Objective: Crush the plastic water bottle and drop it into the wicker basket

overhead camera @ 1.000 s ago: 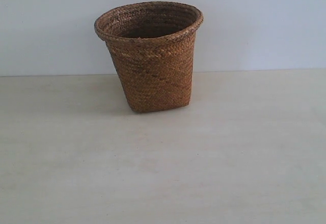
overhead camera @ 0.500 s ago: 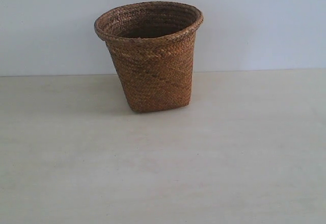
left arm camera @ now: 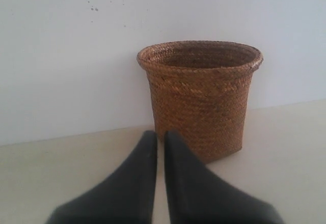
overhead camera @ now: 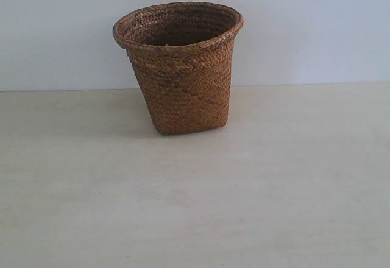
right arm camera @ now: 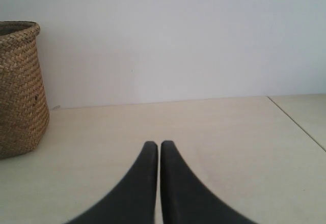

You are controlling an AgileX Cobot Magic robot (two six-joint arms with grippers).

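The brown wicker basket (overhead camera: pixel 178 67) stands upright on the pale table near the back wall. It also shows in the left wrist view, wicker basket (left arm camera: pixel 199 96), just beyond my left gripper (left arm camera: pixel 160 135), whose black fingers are shut with nothing between them. In the right wrist view the wicker basket (right arm camera: pixel 18 89) sits at the frame's edge, well off to the side of my right gripper (right arm camera: pixel 159 145), also shut and empty. The plastic water bottle is not visible in any view; the basket's inside is mostly hidden. Neither gripper appears in the exterior view.
A plain white wall (overhead camera: pixel 304 30) rises directly behind the basket. The light wooden table (overhead camera: pixel 195 201) stretches forward from it. A table edge or seam (right arm camera: pixel 298 124) runs diagonally in the right wrist view.
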